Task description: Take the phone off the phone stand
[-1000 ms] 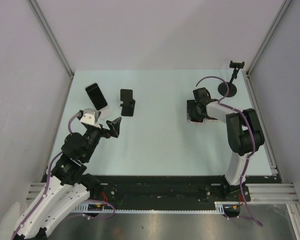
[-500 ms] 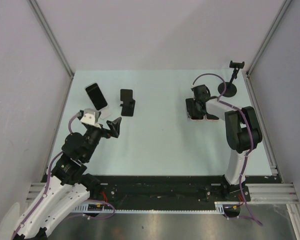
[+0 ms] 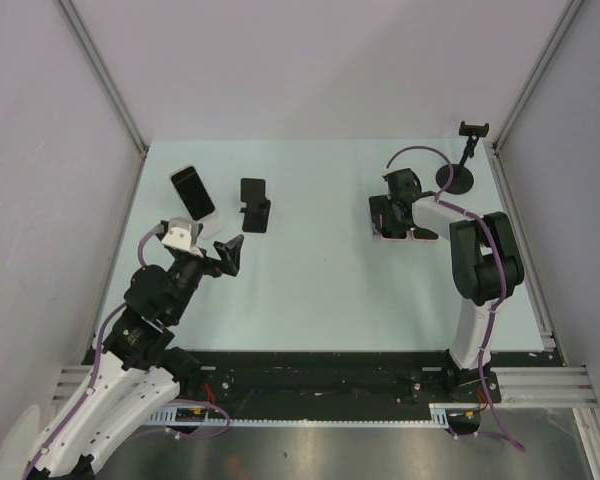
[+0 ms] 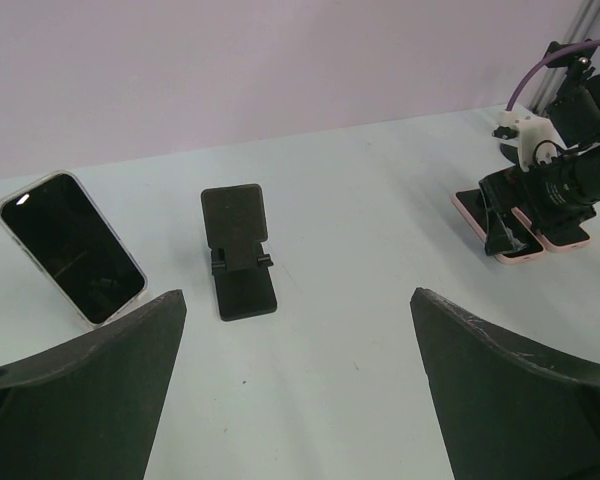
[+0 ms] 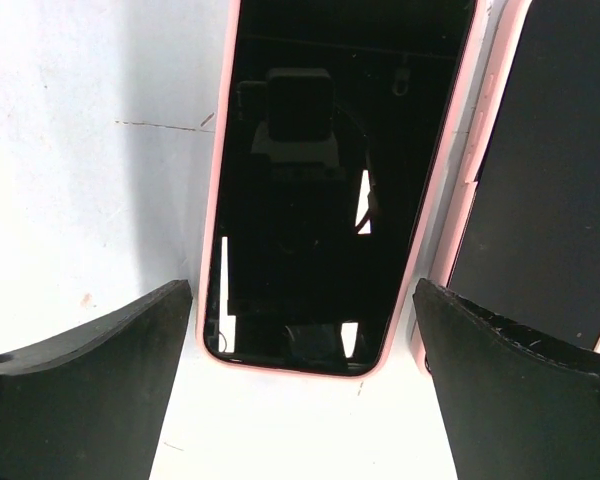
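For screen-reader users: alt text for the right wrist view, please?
A pink-cased phone lies screen-up on the white table, straight ahead of the open right gripper, whose dark fingers fill the lower corners. A second phone lies beside it.

Overhead, left wrist share the phone stand (image 3: 255,206) (right wrist nearest).
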You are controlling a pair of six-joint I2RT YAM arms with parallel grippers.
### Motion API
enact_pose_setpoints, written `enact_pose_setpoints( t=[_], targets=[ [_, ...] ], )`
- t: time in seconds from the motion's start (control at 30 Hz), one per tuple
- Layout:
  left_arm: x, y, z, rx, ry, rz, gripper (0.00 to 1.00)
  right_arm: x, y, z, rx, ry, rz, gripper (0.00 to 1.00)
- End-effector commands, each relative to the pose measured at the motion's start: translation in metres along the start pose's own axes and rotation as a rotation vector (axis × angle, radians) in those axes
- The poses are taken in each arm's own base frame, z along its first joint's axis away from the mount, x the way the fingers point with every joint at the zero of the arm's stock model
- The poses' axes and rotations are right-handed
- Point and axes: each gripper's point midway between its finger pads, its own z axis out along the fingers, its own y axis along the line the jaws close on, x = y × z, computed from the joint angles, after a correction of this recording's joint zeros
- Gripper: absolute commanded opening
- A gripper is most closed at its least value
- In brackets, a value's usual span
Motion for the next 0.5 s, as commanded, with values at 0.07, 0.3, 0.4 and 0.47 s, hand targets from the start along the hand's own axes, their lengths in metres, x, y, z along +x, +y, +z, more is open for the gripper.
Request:
enact_pose_setpoints(
  t=[0.07, 0.3, 0.4, 0.47],
  targets=[
    [-0.006, 0.001, 0.001, 0.003, -0.024, 0.028, 1.0, -0.015, 0.002, -0.026, 0.009, -0.043, 0.002, 1.0],
    [-0.006, 0.001, 0.001, 0.003, -0.027, 0.028, 1.0, -0.063, 0.022, -0.085, -0.084, -0.228, 0.026, 1.0],
    [-0.007, 0.0, 0.001, 0.006, -0.028, 0.026, 1.0, -0.08, 0.041, -0.108, -0.179, -0.304, 0.028, 1.0],
    [-0.007, 0.0, 0.001, 0.006, -0.03, 0.025, 1.0, -0.089, 0.057, -0.118, -0.253, -0.339, 0.033, 1.0]
  ],
)
